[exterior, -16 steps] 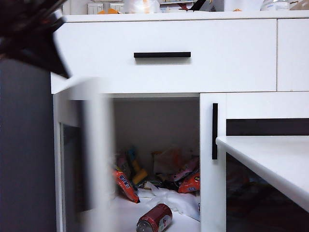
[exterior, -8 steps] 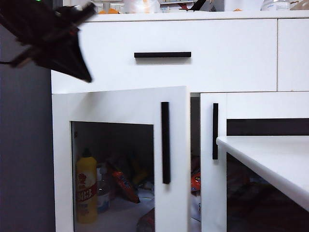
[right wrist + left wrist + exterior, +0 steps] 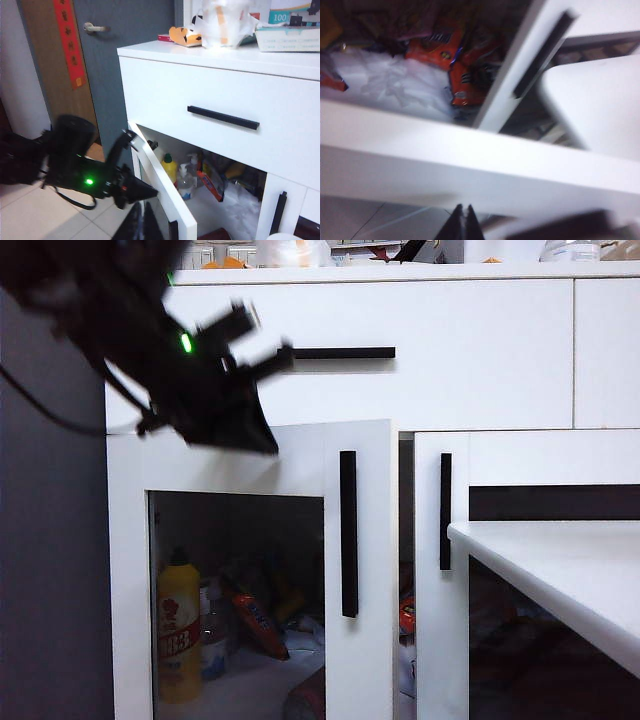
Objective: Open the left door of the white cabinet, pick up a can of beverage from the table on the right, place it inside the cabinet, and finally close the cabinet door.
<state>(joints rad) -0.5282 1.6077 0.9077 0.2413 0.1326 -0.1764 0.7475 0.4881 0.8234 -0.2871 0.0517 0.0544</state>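
So the left gripper [image 3: 262, 430] sits up against the top edge of the left door [image 3: 250, 465] of the white cabinet [image 3: 450, 380], just under the drawer front with the horizontal black handle [image 3: 340, 353]. Its fingers are pinched fully together with nothing between them; in the left wrist view you see the closed tips [image 3: 464, 222] right over the door's white top rail [image 3: 470, 165]. The arm body fills the upper left of the exterior shot, with a green light glowing on it.

The door isn't flush. There's a dark gap between its handle edge and the narrower right door [image 3: 440, 570], and the right wrist view shows it swung out at an angle with open floor in front. Its vertical black bar handle [image 3: 348, 533] is free, nothing on it.

Through the dark glass there's a yellow bottle [image 3: 178, 630] standing near the left wall, and orange snack bags [image 3: 445, 47] and crumpled white stuff [image 3: 390, 82] further in. A bit of red low behind the door's inner edge [image 3: 308, 700] looks like the can of beverage, but it's mostly hidden, so can't say for sure.

The table [image 3: 570, 570] juts in from the right, its rounded edge close to the right door's handle [image 3: 445, 510].

The right gripper [image 3: 142, 225] is well back from the cabinet, pinched closed and empty too.
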